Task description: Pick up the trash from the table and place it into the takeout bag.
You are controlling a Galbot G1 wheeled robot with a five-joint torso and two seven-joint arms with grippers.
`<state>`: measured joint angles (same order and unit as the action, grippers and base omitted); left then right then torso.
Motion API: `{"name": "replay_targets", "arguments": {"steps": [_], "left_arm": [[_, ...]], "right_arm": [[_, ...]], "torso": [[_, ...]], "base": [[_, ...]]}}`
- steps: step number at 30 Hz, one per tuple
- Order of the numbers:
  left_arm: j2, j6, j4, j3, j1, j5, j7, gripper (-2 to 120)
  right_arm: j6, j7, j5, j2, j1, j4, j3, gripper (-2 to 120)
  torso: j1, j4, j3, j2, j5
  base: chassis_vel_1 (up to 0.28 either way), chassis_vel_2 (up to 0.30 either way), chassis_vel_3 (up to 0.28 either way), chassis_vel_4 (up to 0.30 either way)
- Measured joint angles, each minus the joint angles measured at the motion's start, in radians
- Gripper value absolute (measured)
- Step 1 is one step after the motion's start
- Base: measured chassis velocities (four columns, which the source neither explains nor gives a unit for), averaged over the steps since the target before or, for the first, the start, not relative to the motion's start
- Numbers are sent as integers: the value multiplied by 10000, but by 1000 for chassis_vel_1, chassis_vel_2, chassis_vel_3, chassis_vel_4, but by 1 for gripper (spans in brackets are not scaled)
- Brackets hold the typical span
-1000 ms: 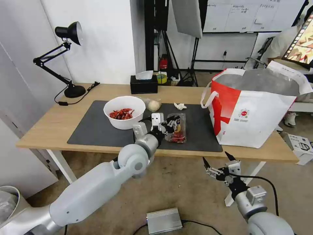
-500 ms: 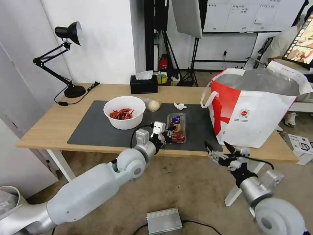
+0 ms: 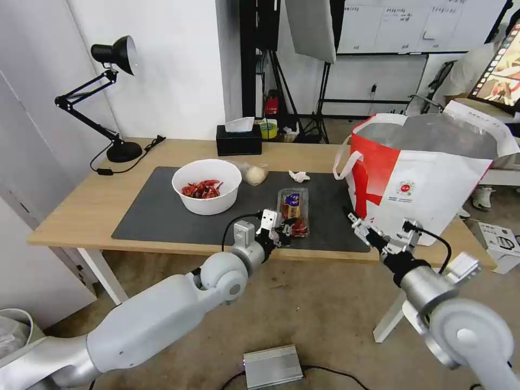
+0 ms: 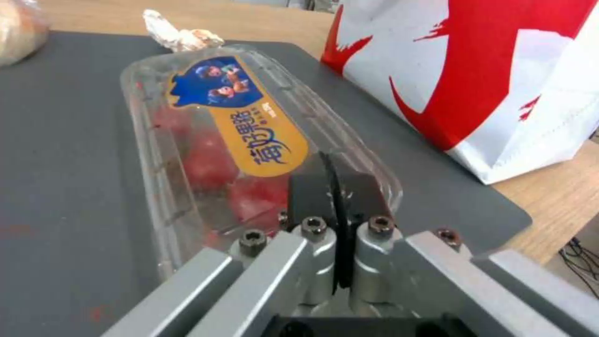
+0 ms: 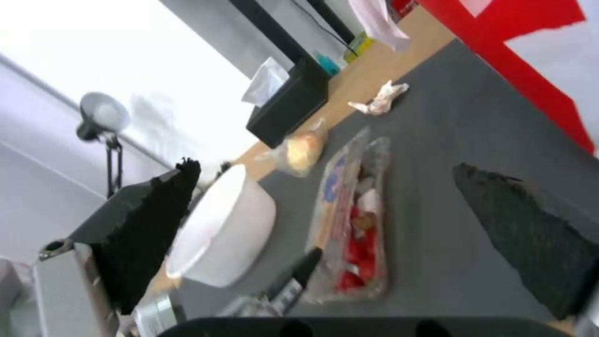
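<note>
- the left gripper (image 3: 283, 229), pads pressed together, has backed off to the near end of the clear box (image 3: 293, 210), which lies ungrasped on the mat.
- the right gripper (image 3: 381, 236), fingers spread, has risen beside the takeout bag (image 3: 428, 179).

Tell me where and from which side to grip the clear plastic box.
Grip the clear plastic box by its near short end, coming in low from the table's front edge. It lies flat, lengthwise away from the robot, so that thin rim is probably the easiest hold.
</note>
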<state>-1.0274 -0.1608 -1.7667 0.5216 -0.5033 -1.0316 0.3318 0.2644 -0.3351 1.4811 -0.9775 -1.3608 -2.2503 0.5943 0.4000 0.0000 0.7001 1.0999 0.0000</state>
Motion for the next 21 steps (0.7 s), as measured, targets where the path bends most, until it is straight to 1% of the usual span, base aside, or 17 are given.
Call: {"name": "replay_targets", "arguments": {"steps": [3, 7, 13, 16, 21], "left_arm": [[-38, 12, 82, 50, 55, -67, 35, 0], [-113, 32, 180, 84, 77, -98, 67, 0], [-243, 46, 244, 127, 145, -236, 222, 0], [-270, 53, 273, 129, 195, -260, 280, 0], [-267, 63, 283, 102, 182, -262, 287, 0]], "right_arm": [[54, -339, 579, 84, 696, 360, -155, 100], [139, -613, 999, 129, 1155, 665, -282, 100], [419, -967, 1185, 48, 1769, 1116, -535, 100], [700, -1243, 1382, -85, 2646, 1737, -982, 100], [886, -1470, 1689, -187, 3400, 2291, -1416, 100]], "torso": [[1, 1, 0, 0, 0], [1, 0, -1, 0, 0], [1, -1, -1, 0, 0], [1, 0, 0, 0, 0], [1, 1, 0, 0, -2]], "base": [[0, 0, 0, 0], [0, 0, 0, 0], [0, 0, 0, 0], [0, 0, 0, 0], [0, 0, 0, 0]]}}
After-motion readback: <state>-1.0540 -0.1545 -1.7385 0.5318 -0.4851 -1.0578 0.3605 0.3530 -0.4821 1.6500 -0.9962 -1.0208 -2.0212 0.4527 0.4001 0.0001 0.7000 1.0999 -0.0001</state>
